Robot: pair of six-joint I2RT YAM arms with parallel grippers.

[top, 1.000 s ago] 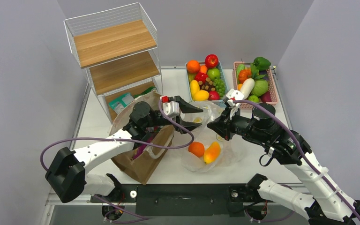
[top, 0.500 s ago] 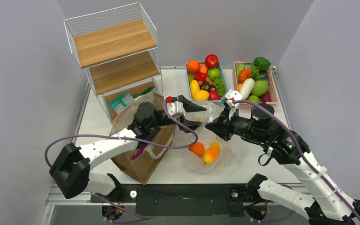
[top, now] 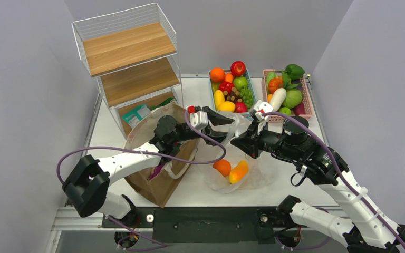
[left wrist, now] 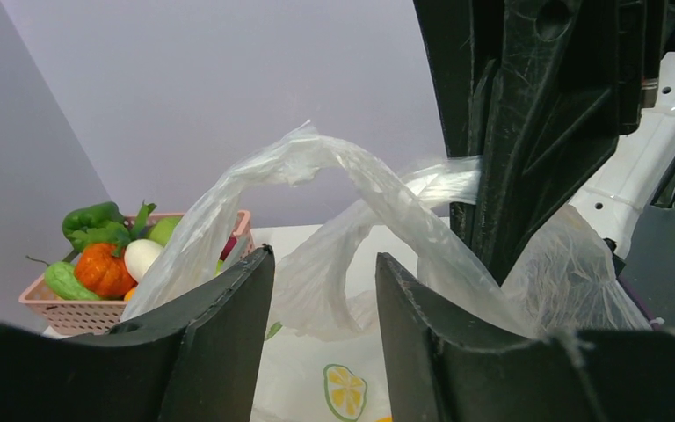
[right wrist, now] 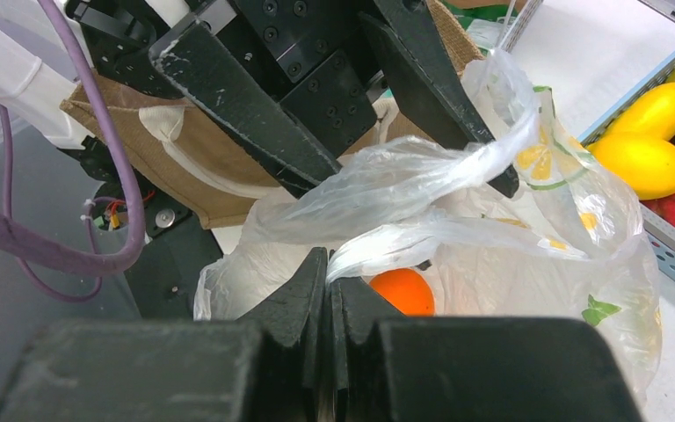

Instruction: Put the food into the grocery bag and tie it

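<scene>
The grocery bag (top: 253, 168), thin clear plastic with lemon prints, lies at the table's middle. Inside it are a round orange fruit (top: 221, 167) and a yellow-orange fruit (top: 238, 171). My left gripper (top: 230, 129) is open, and one twisted bag handle (left wrist: 334, 167) arches across the gap between its fingers (left wrist: 220, 334). My right gripper (top: 236, 141) is shut on the other twisted handle (right wrist: 422, 233), just right of the left one. The orange fruit (right wrist: 402, 290) shows through the plastic below the right gripper (right wrist: 328, 268). The snack packets inside the bag do not show.
A brown paper bag (top: 158, 179) stands under my left arm. A wire shelf (top: 129, 58) stands at the back left with packets (top: 140, 113) on its lowest level. A blue basket (top: 213, 97) of fruit and a pink basket (top: 307, 97) of vegetables stand at the back.
My left arm has moved right, bringing its open jaws closer to the bag handle. My right gripper has stayed nearly still, shut on its handle.
</scene>
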